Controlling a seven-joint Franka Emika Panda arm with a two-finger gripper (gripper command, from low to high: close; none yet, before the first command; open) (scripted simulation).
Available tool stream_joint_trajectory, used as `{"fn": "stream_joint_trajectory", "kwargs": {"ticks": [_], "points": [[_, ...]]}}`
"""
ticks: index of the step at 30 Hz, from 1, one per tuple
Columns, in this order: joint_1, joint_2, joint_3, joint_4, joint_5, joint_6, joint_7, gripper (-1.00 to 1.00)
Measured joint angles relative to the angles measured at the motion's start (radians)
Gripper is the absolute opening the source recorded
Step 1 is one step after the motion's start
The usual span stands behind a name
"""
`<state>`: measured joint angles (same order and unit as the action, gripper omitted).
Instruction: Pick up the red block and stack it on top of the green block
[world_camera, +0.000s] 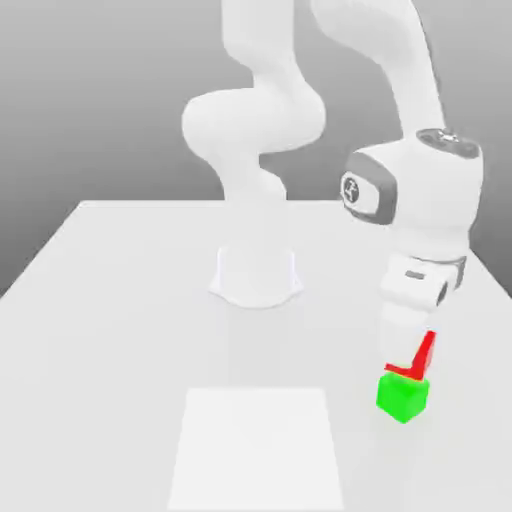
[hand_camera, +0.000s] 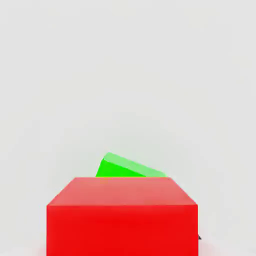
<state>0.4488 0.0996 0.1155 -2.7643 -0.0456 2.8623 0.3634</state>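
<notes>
In the exterior view, the green block (world_camera: 403, 396) sits near the white table (world_camera: 100, 300)'s right edge, open surface all around. The red block (world_camera: 424, 352) is just above it, beneath the downward-pointing gripper (world_camera: 408, 345); I cannot tell whether the fingers grip it. In the hand view, the red block (hand_camera: 122, 215) covers most of the green block (hand_camera: 125, 166).
</notes>
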Motion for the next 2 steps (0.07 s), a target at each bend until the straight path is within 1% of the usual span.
{"fn": "stream_joint_trajectory", "kwargs": {"ticks": [2], "points": [[0.000,0.000,0.000,0.000,0.000,0.000,0.000,1.00]]}}
